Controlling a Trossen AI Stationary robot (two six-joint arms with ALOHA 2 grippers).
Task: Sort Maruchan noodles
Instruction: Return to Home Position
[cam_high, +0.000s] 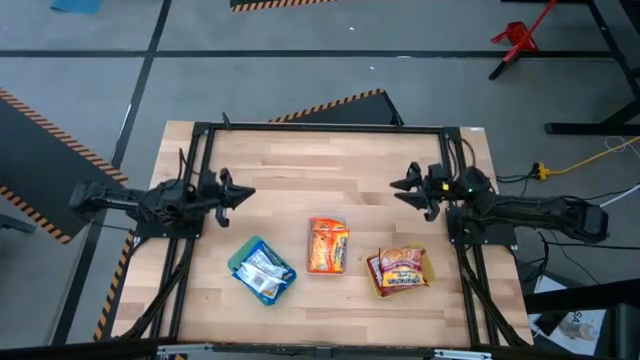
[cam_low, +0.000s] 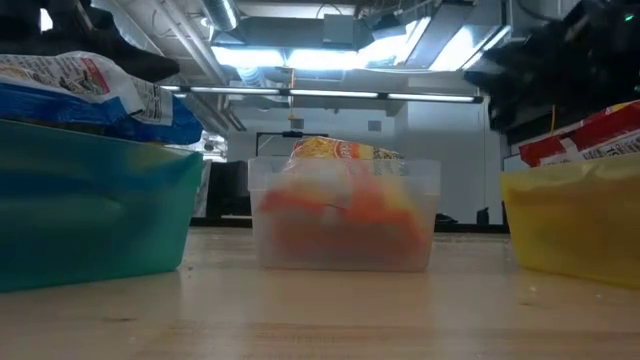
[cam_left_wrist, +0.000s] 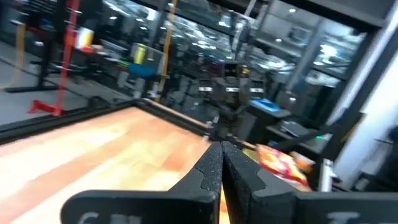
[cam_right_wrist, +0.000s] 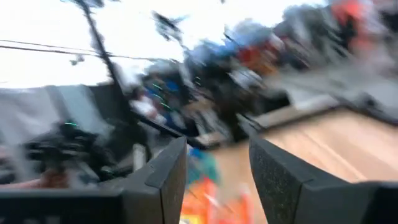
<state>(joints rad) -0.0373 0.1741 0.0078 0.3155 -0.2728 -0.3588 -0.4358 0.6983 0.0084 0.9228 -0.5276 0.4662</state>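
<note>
The noodle packets lie in three shallow trays near the table's near edge. Blue-white packets (cam_high: 264, 268) (cam_low: 85, 92) fill the teal tray (cam_low: 90, 215). Orange packets (cam_high: 328, 245) (cam_low: 345, 152) sit in the clear tray (cam_low: 345, 250). Red packets (cam_high: 401, 268) (cam_low: 590, 138) rest in the yellow tray (cam_low: 575, 230). My left gripper (cam_high: 240, 193) (cam_left_wrist: 221, 163) is shut and empty, above the table's left side. My right gripper (cam_high: 405, 190) (cam_right_wrist: 217, 171) is open and empty, above the table's right side. Both are raised, farther back than the trays.
A black frame (cam_high: 320, 128) runs along the table's far edge and down both sides. Bare wood (cam_high: 320, 175) lies between the two grippers and behind the trays. The yellow tray sits close to the table's right side.
</note>
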